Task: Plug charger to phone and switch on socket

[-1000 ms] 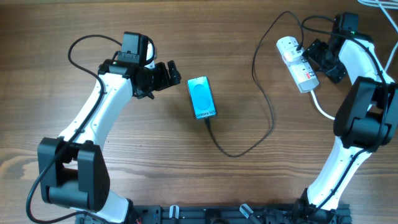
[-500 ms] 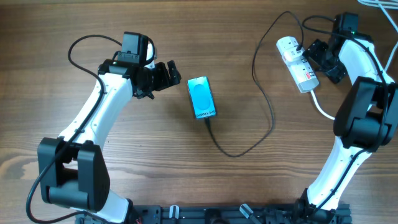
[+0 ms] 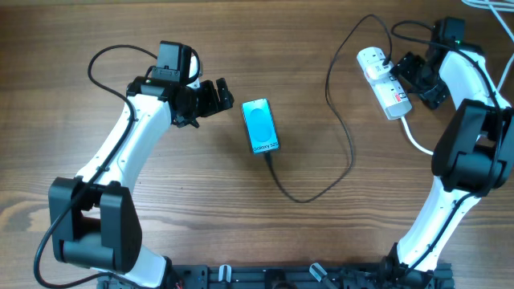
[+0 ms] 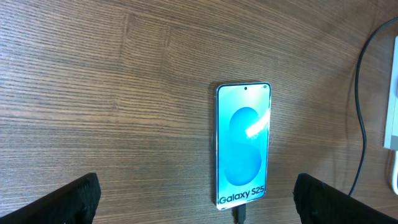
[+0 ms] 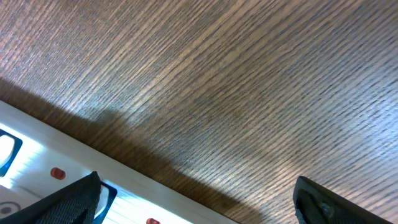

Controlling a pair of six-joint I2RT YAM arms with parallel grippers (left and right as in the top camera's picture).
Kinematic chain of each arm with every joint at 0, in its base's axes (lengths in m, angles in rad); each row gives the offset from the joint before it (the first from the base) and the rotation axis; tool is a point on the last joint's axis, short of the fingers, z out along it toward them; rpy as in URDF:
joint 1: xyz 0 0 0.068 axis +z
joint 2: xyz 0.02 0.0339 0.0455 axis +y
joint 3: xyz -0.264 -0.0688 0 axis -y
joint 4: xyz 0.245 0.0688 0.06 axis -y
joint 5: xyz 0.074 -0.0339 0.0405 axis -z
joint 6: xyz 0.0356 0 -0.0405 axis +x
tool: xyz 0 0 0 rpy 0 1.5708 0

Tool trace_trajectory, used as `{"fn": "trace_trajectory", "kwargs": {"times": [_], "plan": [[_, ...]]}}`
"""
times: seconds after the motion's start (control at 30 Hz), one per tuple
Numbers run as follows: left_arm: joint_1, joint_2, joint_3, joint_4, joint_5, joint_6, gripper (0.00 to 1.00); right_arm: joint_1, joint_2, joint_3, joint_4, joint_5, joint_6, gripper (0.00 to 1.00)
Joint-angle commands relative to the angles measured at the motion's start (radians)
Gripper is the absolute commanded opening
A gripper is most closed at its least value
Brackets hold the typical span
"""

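Observation:
The phone (image 3: 260, 126) lies flat mid-table, cyan screen up, "Galaxy" strip toward the front; it also shows in the left wrist view (image 4: 243, 145). The charger plug (image 4: 239, 215) sits in the phone's bottom end, and its thin black cable (image 3: 337, 128) loops right and up to the socket (image 3: 383, 83), a white power strip at the far right. My left gripper (image 3: 217, 95) is open and empty, just left of the phone. My right gripper (image 3: 409, 75) is open, right beside the socket; the strip's edge with red marks shows in the right wrist view (image 5: 56, 174).
The thick white cord (image 3: 414, 138) runs from the socket to the right, under the right arm. A black cable loops behind the left arm (image 3: 104, 60). Wood table surface all around.

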Motion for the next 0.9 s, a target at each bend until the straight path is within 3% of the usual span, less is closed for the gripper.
{"fn": "trace_trajectory", "kwargs": {"times": [0.0, 0.87], "plan": [[0.004, -0.008, -0.001, 0.002, -0.01, 0.005, 1.0, 0.014, 0.01, -0.014, -0.027, -0.086, -0.037, 1.0], [0.004, -0.008, -0.001, 0.003, -0.01, 0.005, 1.0, 0.015, 0.01, -0.092, -0.01, -0.119, -0.059, 1.0]]}}
